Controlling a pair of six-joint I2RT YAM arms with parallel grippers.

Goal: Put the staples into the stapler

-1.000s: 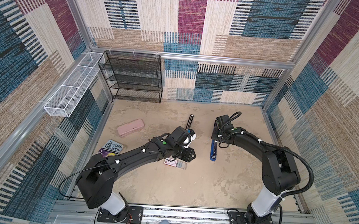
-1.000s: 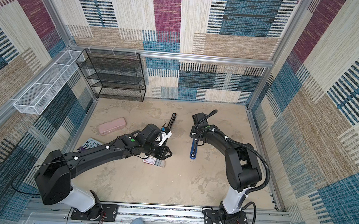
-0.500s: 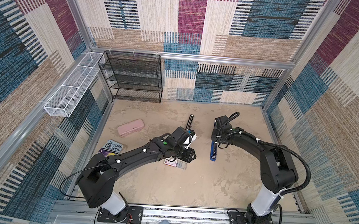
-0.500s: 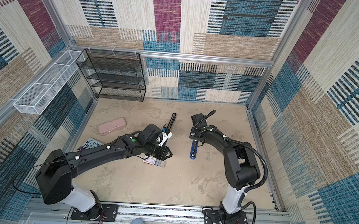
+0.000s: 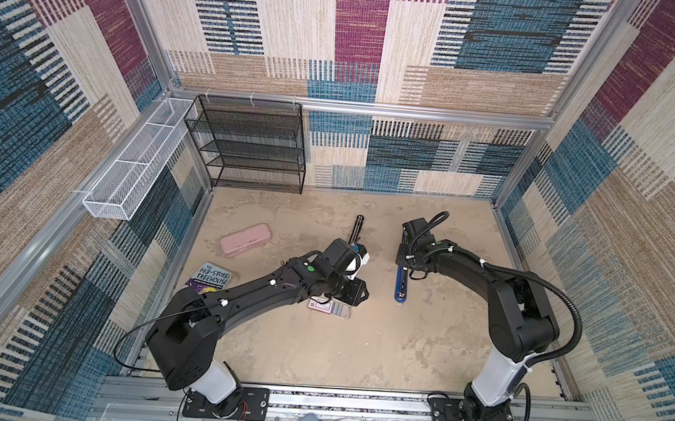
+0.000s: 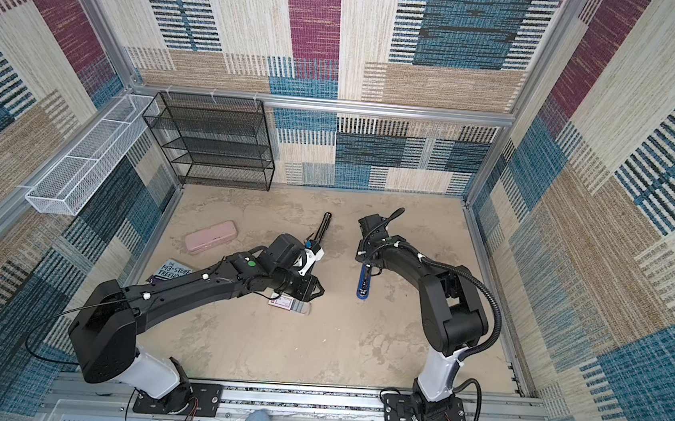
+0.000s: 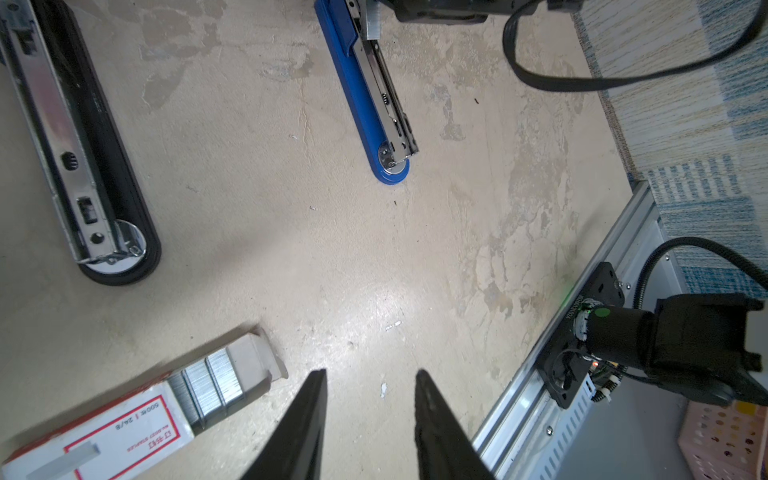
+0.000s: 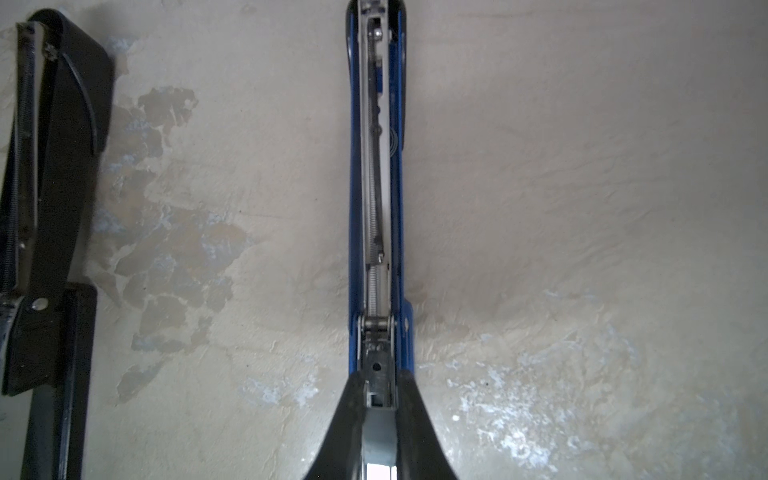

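Staples (image 7: 208, 386) are sitting in the slid-out tray (image 7: 253, 357) of their white box (image 5: 321, 305) on the table (image 5: 356, 359), around 8 o'clock from the blue stapler (image 5: 400, 288) in a top view. The stapler is lying opened with its channel (image 8: 376, 232) showing. Your right tool (image 8: 379, 382) is pinching what looks like a staple strip (image 7: 372, 20) over the stapler's hinge end, so I'd say you're doing the insertion. Next you're needing to line that strip up with the channel and lower it straight. Left tool (image 7: 370, 374) is hanging spread and empty beside the box.
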